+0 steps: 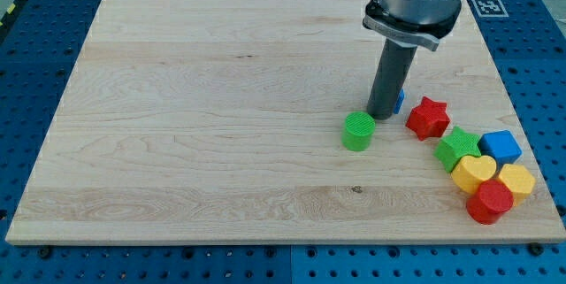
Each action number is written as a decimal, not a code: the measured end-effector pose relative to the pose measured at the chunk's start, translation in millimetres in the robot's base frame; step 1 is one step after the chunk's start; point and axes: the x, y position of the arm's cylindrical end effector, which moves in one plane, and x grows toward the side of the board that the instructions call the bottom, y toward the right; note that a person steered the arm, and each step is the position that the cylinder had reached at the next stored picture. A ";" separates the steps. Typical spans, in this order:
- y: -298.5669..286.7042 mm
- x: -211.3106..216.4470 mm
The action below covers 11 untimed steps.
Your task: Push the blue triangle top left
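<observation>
My tip is down on the pale wooden bench, right of centre, and tucked just behind the rod on the view's right is a sliver of blue: that is the blue triangle block, almost wholly hidden and touching or nearly touching the rod. No hand on this arm, only the straight dark rod, so nothing is clasped. Just below and to the left of my tip sits the green plastic cylinder, close by. To the right, the red star block. Then the cluster by the bench's lower right corner: green star block, blue cube, yellow heart block, yellow hexagon block, red round block.
</observation>
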 end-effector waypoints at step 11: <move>61.5 -107.4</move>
